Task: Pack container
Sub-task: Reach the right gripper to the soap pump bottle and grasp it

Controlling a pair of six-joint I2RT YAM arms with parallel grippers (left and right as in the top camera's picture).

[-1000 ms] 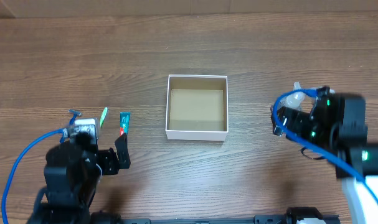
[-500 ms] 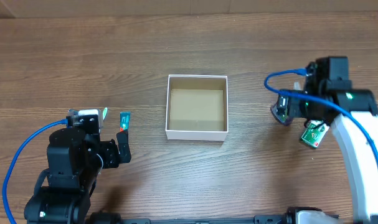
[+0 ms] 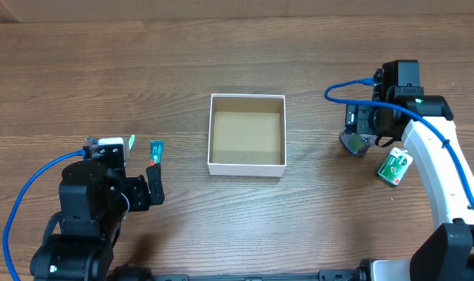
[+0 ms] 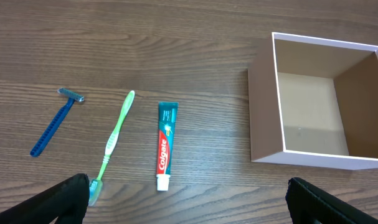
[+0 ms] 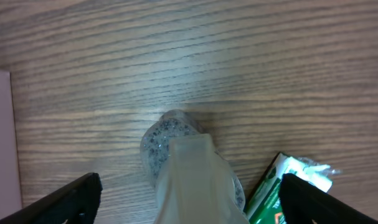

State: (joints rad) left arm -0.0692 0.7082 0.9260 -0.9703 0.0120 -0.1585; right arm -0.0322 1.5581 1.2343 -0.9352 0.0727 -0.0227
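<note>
While my right gripper hangs wide apart over one bottle, left gripper gapes too, facing one razor, toothbrush, toothpaste, container.

you'll find the box at mid-table. to its left lie the toothpaste, then the toothbrush, then the razor farthest left. to its right sits a bottle, with a packet just beside it, further right and nearer.
</note>
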